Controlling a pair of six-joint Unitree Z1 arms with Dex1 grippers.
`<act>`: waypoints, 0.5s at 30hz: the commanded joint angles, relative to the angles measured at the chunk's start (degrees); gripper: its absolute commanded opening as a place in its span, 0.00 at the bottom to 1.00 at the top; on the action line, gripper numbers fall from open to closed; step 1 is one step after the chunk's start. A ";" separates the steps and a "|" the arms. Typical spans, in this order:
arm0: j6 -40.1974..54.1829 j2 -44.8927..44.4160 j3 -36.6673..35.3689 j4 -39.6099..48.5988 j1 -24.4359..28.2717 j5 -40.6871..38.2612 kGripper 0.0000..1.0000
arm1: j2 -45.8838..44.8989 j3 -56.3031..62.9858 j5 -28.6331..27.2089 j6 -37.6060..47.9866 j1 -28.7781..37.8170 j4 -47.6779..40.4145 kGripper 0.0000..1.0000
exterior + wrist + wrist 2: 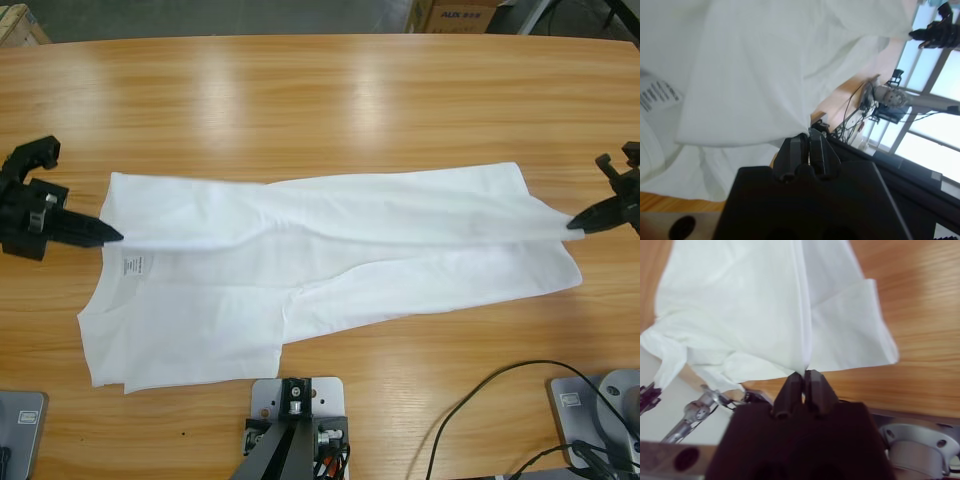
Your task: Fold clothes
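White T-shirt (330, 265): being held stretched over the wooden desk (320, 90), pinched by the closed left end effector (115, 237) and closed right end effector (573, 224).

bright, even | glare streaks on table (330, 90) | wrist foregrounds blurred

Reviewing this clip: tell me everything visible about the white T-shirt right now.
The plain white, thin, soft-looking short-sleeved T-shirt lies lengthwise across the long wooden table, neck end toward the left gripper, with a small printed neck label showing. One long side is folded over, forming a band along the top. The left gripper and the right gripper each pinch the fabric with shut jaws at opposite ends, drawing creases between them. A sleeve lies flat at the lower left.
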 commanded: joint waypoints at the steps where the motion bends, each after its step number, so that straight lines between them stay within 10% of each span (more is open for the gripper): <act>1: 3.77 3.61 1.86 2.02 -0.07 -1.08 0.00 | 3.77 -2.10 -4.37 -2.08 -0.91 1.38 0.00; 12: 4.59 5.95 3.04 2.02 -1.55 -1.08 0.00 | 8.89 -3.99 -7.55 -2.04 -0.91 1.47 0.04; 15: 5.09 6.31 3.14 2.01 -2.02 -1.06 0.00 | 9.50 -4.56 -9.52 -0.50 -0.91 2.94 0.87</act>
